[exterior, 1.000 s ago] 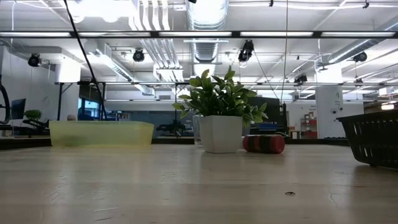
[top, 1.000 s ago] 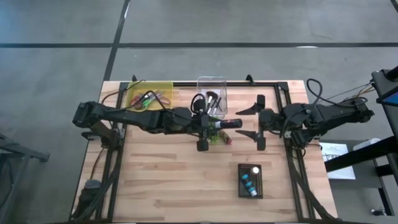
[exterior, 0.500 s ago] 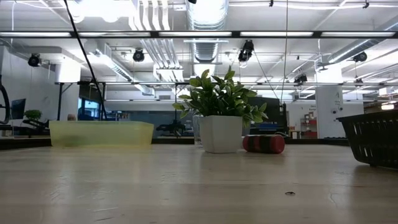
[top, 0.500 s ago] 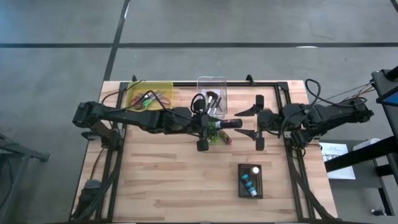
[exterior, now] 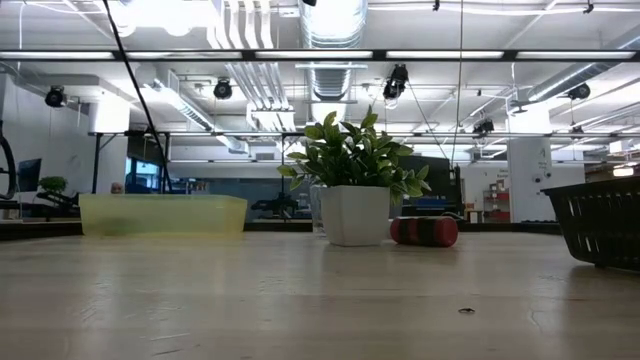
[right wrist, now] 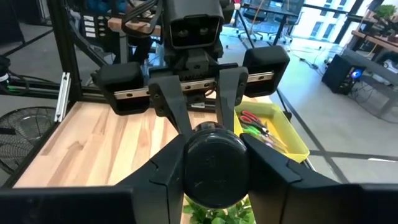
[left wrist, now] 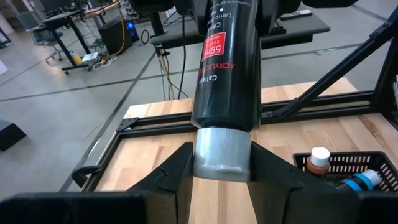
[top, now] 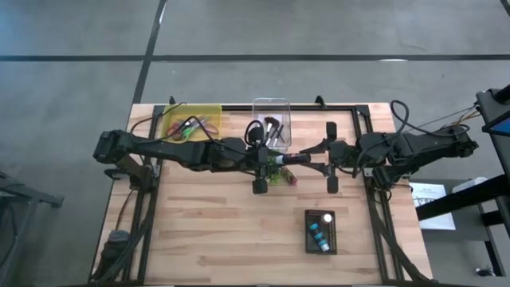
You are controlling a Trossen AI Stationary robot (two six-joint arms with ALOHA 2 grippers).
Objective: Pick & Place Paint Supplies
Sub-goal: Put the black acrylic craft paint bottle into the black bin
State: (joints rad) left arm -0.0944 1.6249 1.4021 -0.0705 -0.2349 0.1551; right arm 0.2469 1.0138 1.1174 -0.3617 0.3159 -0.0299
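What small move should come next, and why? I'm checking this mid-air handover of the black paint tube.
Probably the left gripper should open and let go. It grips the black paint tube at its white cap, while the right gripper has closed on the tube's other end, so both hold it above the table.

Wooden table (top: 207, 231) with black frame rails along its edges. Potted green plant in a white pot (exterior: 355, 214) stands mid-table, a red-and-black cylinder (exterior: 424, 231) lying just beside it. Yellow tray (top: 211, 112) sits at the far left, a clear plastic bin (top: 284, 106) near the far middle, and a black mesh basket (top: 321, 225) toward the near right; grey floor with dark lines beyond.
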